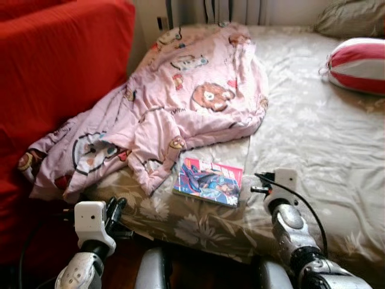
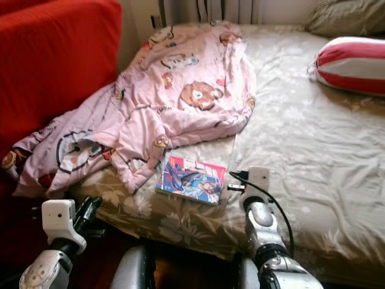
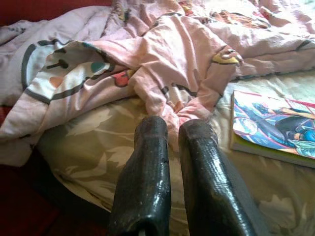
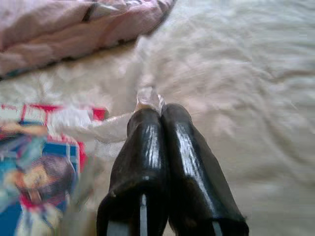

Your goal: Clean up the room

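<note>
1. Wrapper work comes first: we hold a thin clear plastic wrapper pinched at the tips of our right gripper, its two black fingers pressed together on the film. It trails from the tips toward the comic book just beside it.
2. We judge the step in hand to be lifting this scrap off the bed and carrying it away as rubbish. The film looks light and slack, so we should raise it slowly and keep the pinch firm; a quick swing could let it slip out.
3. The comic book lies near the bed's front edge, close to the lower hem of the pink blanket. We should lift straight up so the trailing film does not drag across its cover.
4. Our left gripper hangs low off the bed's front edge, toward the left corner, fingers close together with a thin gap and nothing between them, aimed at the blanket's fold.
5. The blanket sprawls from the bed's left edge onto the red sofa; a red-and-white striped pillow rests by the far right corner.
</note>
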Tool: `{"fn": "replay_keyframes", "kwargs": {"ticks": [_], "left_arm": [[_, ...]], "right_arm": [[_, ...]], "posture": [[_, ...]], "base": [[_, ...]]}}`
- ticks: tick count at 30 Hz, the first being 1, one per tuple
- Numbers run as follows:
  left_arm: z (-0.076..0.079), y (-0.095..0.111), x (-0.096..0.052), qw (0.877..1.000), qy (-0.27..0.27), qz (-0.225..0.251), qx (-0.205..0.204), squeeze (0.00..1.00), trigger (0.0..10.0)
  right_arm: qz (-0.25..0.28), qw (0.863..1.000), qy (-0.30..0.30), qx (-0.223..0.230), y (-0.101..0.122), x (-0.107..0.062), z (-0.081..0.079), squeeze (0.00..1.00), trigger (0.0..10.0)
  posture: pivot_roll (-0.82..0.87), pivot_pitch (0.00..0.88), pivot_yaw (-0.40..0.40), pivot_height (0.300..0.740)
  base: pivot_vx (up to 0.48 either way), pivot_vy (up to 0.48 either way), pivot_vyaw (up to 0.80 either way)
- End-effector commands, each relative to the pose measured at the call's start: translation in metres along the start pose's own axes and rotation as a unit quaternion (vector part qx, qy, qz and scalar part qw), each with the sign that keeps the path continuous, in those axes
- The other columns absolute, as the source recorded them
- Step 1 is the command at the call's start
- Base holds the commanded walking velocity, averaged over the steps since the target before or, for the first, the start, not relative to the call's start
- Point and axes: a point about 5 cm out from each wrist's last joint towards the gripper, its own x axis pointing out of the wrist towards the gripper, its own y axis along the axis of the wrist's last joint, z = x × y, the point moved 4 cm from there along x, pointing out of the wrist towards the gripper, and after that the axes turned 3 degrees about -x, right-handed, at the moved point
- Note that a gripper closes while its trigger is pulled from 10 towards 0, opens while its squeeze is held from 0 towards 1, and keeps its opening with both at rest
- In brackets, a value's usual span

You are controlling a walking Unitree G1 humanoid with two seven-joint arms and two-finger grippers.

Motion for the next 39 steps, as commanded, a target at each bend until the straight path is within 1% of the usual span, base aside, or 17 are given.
{"fn": "replay_keyframes", "kwargs": {"ticks": [1,6,7,8,10,11,12,13,14,17,18,19,22,26,30,34,39], "left_arm": [[-0.005,-0.007,0.001,1.000,0.009,-0.007,0.003,0.00,10.0],[-0.011,-0.018,0.005,1.000,0.023,-0.015,-0.007,0.00,10.0],[-0.011,-0.019,0.006,1.000,0.023,-0.015,-0.008,0.00,10.0],[-0.011,-0.019,0.006,1.000,0.023,-0.016,-0.008,0.00,10.0],[-0.011,-0.020,0.007,1.000,0.024,-0.015,-0.008,0.00,10.0],[-0.011,-0.021,0.008,1.000,0.024,-0.015,-0.008,0.00,10.0],[-0.012,-0.023,0.008,1.000,0.026,-0.016,-0.009,0.00,10.0],[-0.012,-0.025,0.008,0.999,0.026,-0.018,-0.010,0.00,10.0],[-0.013,-0.029,0.008,0.999,0.027,-0.024,-0.011,0.00,10.0],[-0.014,-0.042,0.008,0.999,0.028,-0.043,-0.014,0.00,10.0],[-0.017,-0.060,0.008,0.997,0.032,-0.066,-0.014,0.00,10.0],[-0.017,-0.065,0.008,0.997,0.033,-0.073,-0.015,0.00,10.0],[-0.016,-0.072,0.008,0.996,0.027,-0.086,-0.019,0.00,10.0],[-0.014,-0.079,0.010,0.995,0.020,-0.098,-0.018,0.00,10.0],[-0.015,-0.097,0.009,0.992,0.010,-0.125,-0.004,0.00,10.0],[-0.015,-0.106,0.008,0.990,0.008,-0.140,-0.003,0.00,10.0],[-0.017,-0.125,0.001,0.984,0.011,-0.180,-0.003,0.00,10.0]], "right_arm": [[0.021,1.000,0.003,0.008,-0.002,-0.008,0.000,0.00,0.0],[0.046,0.999,0.022,-0.002,-0.009,-0.026,-0.002,0.00,0.0],[0.049,0.999,0.022,0.000,-0.008,-0.028,-0.002,0.00,1.0],[0.050,0.999,0.021,0.002,-0.008,-0.029,-0.001,0.00,1.0],[0.054,0.998,0.016,0.004,-0.007,-0.031,0.000,0.00,0.0],[0.057,0.998,0.014,0.007,-0.006,-0.031,0.001,0.00,0.0],[0.065,0.998,0.016,0.014,-0.002,-0.032,0.000,0.00,1.8],[0.065,0.998,0.021,0.014,-0.001,-0.032,-0.002,0.00,9.2],[0.063,0.998,0.027,0.012,-0.003,-0.032,-0.004,0.00,10.0],[0.053,0.998,0.032,0.010,-0.007,-0.033,-0.006,0.00,10.0],[0.060,0.997,0.042,0.009,-0.004,-0.034,-0.010,0.00,10.0],[0.068,0.996,0.048,0.012,0.000,-0.034,-0.012,0.00,10.0],[0.077,0.995,0.055,0.010,0.008,-0.033,-0.017,0.00,10.0],[0.066,0.996,0.054,0.005,0.005,-0.031,-0.016,0.00,10.0],[0.006,1.000,0.022,0.006,-0.026,-0.033,-0.004,0.00,10.0],[-0.026,0.999,0.005,0.020,-0.043,-0.038,0.003,0.00,10.0],[-0.093,0.996,0.003,-0.010,-0.077,-0.049,0.011,0.00,10.0]], "posture": [[0.13,0.000,0.053,0.578],[0.10,0.000,0.052,0.578],[0.10,0.000,0.051,0.578],[0.10,0.000,0.051,0.578],[0.10,0.000,0.050,0.578],[0.10,0.000,0.051,0.578],[0.09,0.000,0.049,0.578],[0.09,0.000,0.049,0.578],[0.09,0.000,0.048,0.578],[0.10,0.000,0.042,0.578],[0.11,0.000,0.036,0.578],[0.11,0.000,0.036,0.578],[0.09,0.000,0.036,0.593],[0.10,0.000,0.038,0.613],[0.09,0.000,0.037,0.643],[0.10,0.000,0.039,0.663],[0.10,0.000,0.042,0.698]], "base": [[0.000,0.000,0.00],[0.000,0.000,0.00],[0.000,0.000,0.00],[0.000,0.000,0.00],[0.000,0.000,0.00],[0.000,0.000,0.00],[0.000,0.000,0.00],[0.000,0.000,0.00],[0.000,0.000,0.00],[0.000,0.000,0.00],[0.000,0.000,0.00],[0.000,0.000,0.00],[0.000,0.000,0.00],[0.000,0.000,0.00],[0.000,0.000,0.00],[0.000,0.000,0.00],[0.000,0.000,0.00]]}}
